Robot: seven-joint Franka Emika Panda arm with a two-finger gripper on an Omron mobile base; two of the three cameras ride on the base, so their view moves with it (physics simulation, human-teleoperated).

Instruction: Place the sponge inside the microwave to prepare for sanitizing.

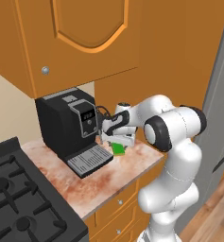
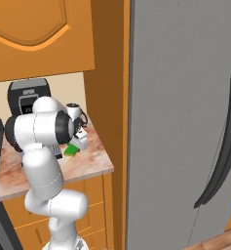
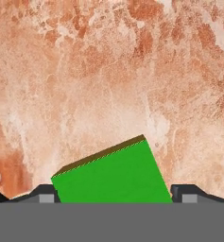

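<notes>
The sponge (image 1: 118, 149) (image 2: 70, 150) is a small bright green block lying on the reddish stone counter (image 1: 108, 177), just right of the coffee machine's drip tray. My gripper (image 1: 119, 143) (image 2: 74, 145) points down over it. In the hand view the sponge (image 3: 113, 177) sits skewed between the two dark fingertips (image 3: 46, 194), and each tip rests against one of its sides. My gripper (image 3: 116, 195) is shut on the sponge, which still rests on the counter. The microwave is out of view.
A black coffee machine (image 1: 71, 125) (image 2: 29, 97) stands close to the left of the hand. A black stove (image 1: 19, 198) lies further left. Orange wall cabinets (image 1: 85, 38) hang overhead. A tall grey fridge (image 2: 185, 122) stands right of the counter's end.
</notes>
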